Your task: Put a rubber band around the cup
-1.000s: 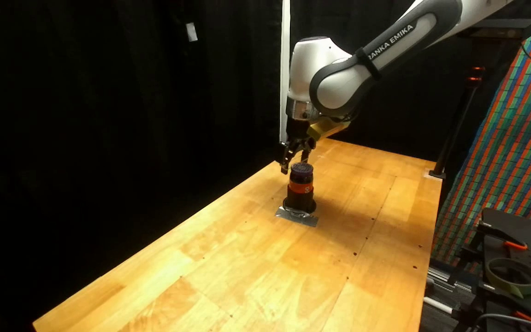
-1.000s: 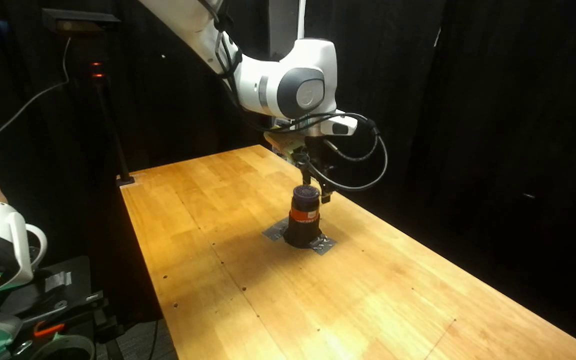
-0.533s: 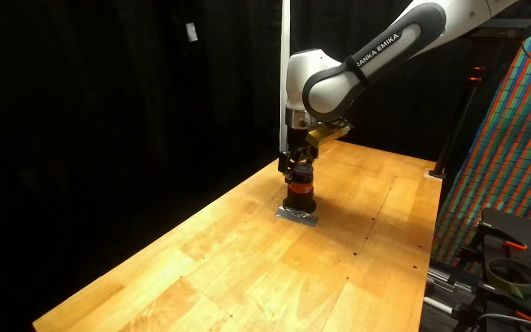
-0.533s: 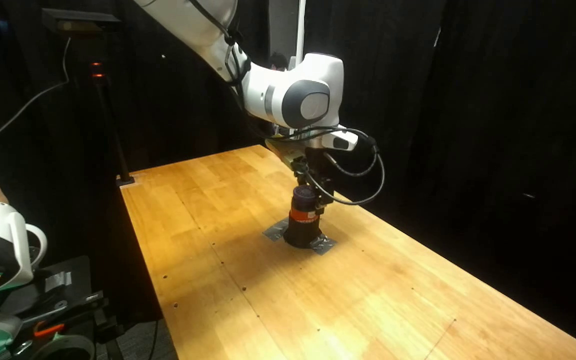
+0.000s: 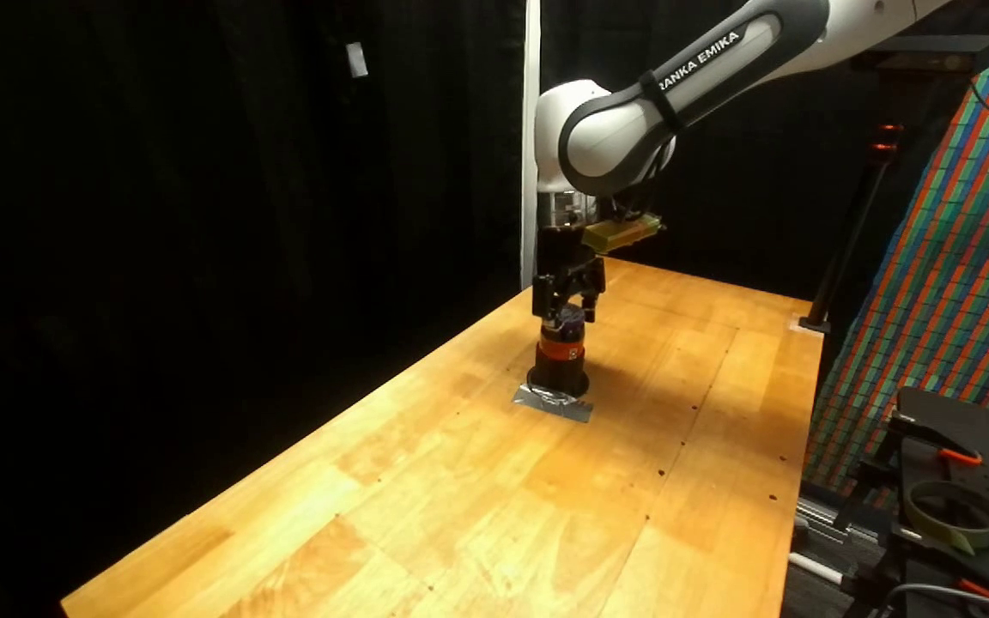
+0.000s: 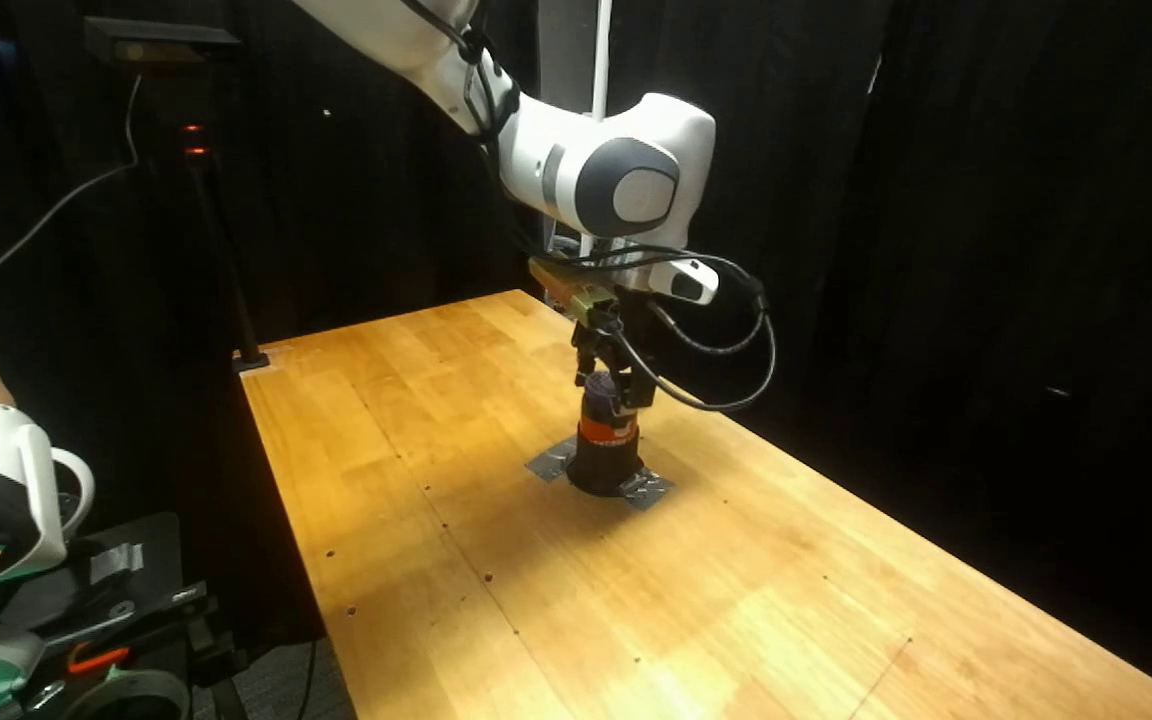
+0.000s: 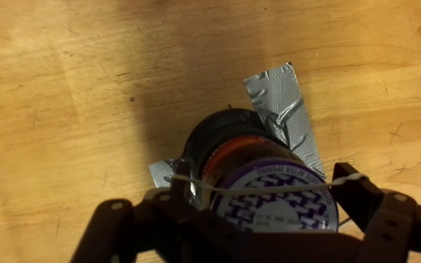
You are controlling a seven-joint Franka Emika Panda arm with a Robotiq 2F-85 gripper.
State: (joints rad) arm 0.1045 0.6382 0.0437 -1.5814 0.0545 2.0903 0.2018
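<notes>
Your cup is really a lidded jar (image 5: 562,348), upright in a black base (image 6: 604,468) on the counter (image 5: 494,506), closer to the long edge by the dark curtain (image 6: 986,250) than to the opposite one, in from all corners. Key relation: the jar top lies between your fingers (image 7: 356,199), its long axis vertical, roughly parallel to them, so you probably want straight down. Touching the jar sides or just clear: not readable.

Looks: round lid (image 7: 276,206), purple rim, white face with purple pattern, "AFTER OPENING" legible; orange-red label (image 6: 608,431) on a dark body.

Your fingers are spread, not clamped on the jar, a pale rubber band (image 7: 269,190) stretched between the tips. One strand crosses the lid in the wrist view, seemingly off-centre; resting on it or above, unclear. Second strand: can't place it. I'd judge you mid-fitting, band not yet free of you; lifting early could drag it off over the lid.

Silver tape (image 7: 285,106) laps the base onto the counter, so it should hold steady. Past the opposite long edge: tape roll (image 5: 956,515).
</notes>
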